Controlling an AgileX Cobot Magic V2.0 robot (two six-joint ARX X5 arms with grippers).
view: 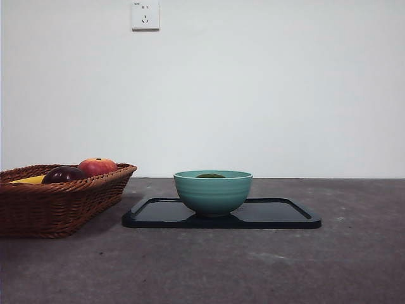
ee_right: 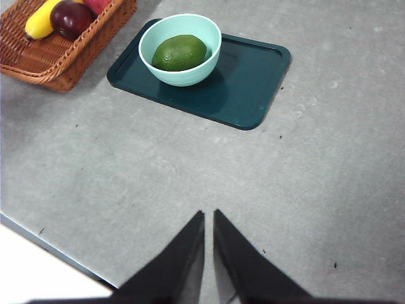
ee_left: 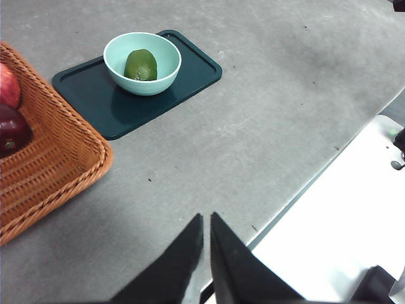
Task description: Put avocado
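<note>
From my left wrist camera I see the avocado [ee_left: 140, 64] lying inside the pale teal bowl [ee_left: 166, 73], which stands on a dark tray [ee_left: 196, 69]. A wicker basket [ee_left: 63, 152] sits just beside the tray. My left gripper [ee_left: 206, 221] hangs well apart, jaws nearly together.

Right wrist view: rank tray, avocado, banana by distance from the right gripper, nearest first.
From the right gripper, held back over bare table:
1. Tray: its near edge comes closest, straight ahead of the gripper.
2. Avocado: in the bowl on the tray's basket-side end.
3. Banana: farthest, in the basket beyond the tray's end.
</note>
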